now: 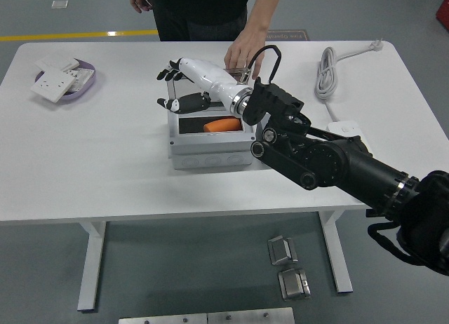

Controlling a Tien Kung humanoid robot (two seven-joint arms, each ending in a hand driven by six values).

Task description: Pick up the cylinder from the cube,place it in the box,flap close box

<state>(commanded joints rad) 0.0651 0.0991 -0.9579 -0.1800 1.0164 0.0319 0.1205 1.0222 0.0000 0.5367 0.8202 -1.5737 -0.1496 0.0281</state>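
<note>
Orange cylinder (223,125) lies inside the grey box (210,145) on the white bench (105,163); the right hand (184,85), fingers spread and empty, hovers over the lid (238,73), which a person's hand (244,52) steadies – closing comes next

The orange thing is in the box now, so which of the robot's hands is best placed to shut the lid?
The right hand. It hangs open just above the grey box, beside the raised lid, with the orange cylinder lying inside. The left arm is not in view. A person's hand rests behind the box.
</note>
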